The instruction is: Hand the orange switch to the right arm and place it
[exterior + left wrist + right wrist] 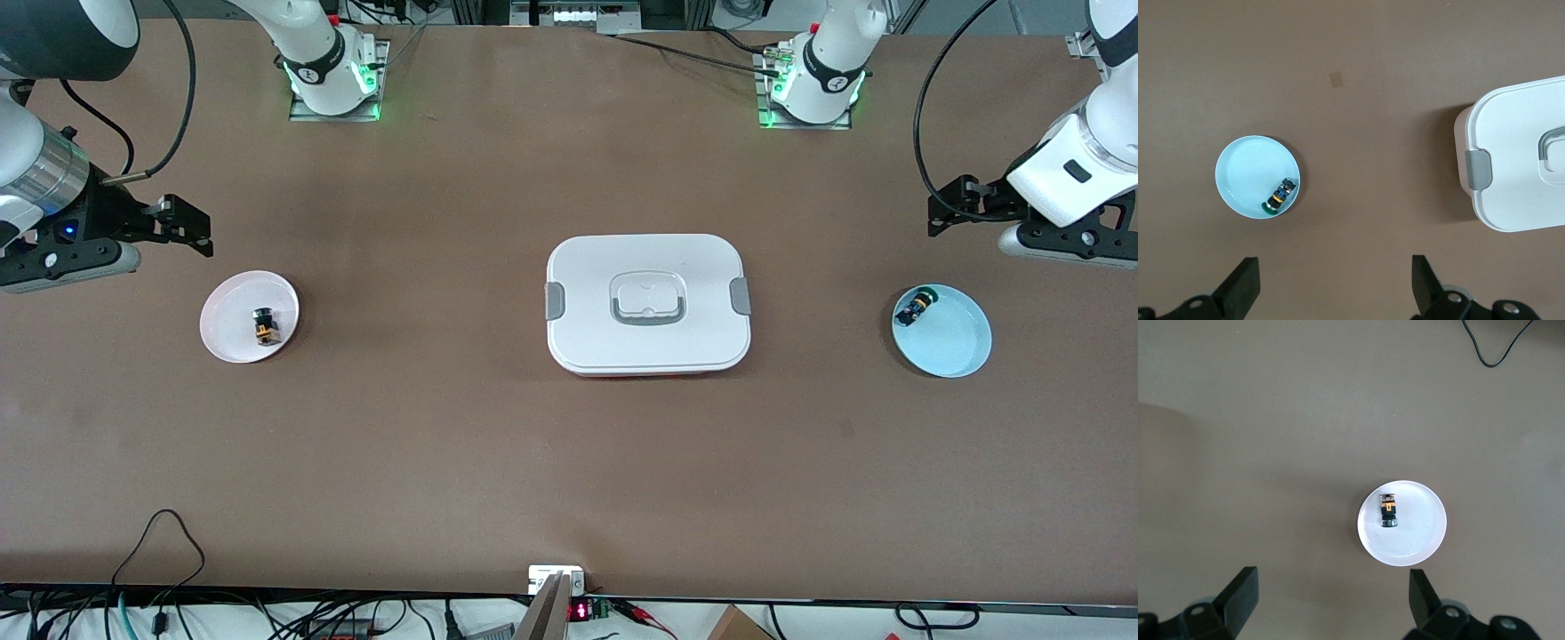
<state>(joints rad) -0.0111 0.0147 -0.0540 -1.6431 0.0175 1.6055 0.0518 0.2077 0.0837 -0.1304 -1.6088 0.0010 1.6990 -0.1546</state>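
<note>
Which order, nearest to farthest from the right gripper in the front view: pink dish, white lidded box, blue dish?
From the open right gripper:
1. Pink dish, at the right arm's end, holding the orange switch.
2. White lidded box, mid-table.
3. Blue dish, at the left arm's end.

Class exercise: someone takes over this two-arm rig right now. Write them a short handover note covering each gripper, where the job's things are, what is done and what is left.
Left gripper: open, empty, hanging above the table near the blue dish.
Right gripper: open, empty, hanging near the pink dish.
Orange switch: lying in the pink dish, at the right arm's end of the table.
Green-capped switch: in the blue dish, at the left arm's end.
White lidded box: mid-table, shut.
Done: nothing; neither switch is gripped.
Left: pick up the orange switch, hand it over, place it.
</note>
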